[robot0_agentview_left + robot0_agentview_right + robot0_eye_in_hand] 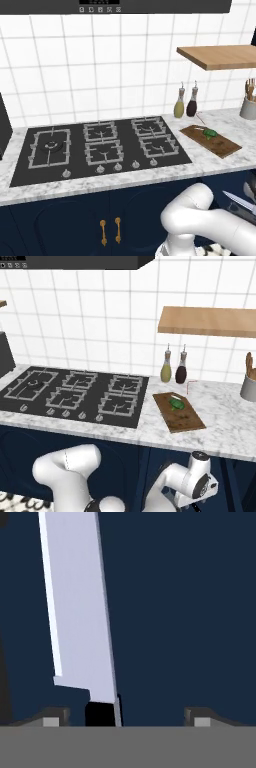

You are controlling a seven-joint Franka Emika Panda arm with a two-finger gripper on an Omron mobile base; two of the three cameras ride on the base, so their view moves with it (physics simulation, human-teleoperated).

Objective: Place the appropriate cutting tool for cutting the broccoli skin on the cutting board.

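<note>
In the left base view, from left to right, we see the black five-burner gas hob (102,145) set in the white marbled counter (100,182). Next come two slim glass bottles (185,101) against the tiled wall. Then comes the flat rectangular dark brown wooden cutting board (220,146), with the small bright green lumpy broccoli floret (210,133) lying on its far half. A grey utensil holder (248,107) stands at the far right, under a lighter tan wooden wall shelf (220,56).

The slim knife with a long pointed silver blade and a short black handle (80,612) is below counter level, in front of the dark blue cabinet fronts (75,220), well apart from the board.

In the hand view, the two-finger gripper (122,717) has its jaws spread wide. The knife handle sits between the fingertips, close to the left one; we cannot tell whether either fingertip touches it. The blade extends away from the gripper.
</note>
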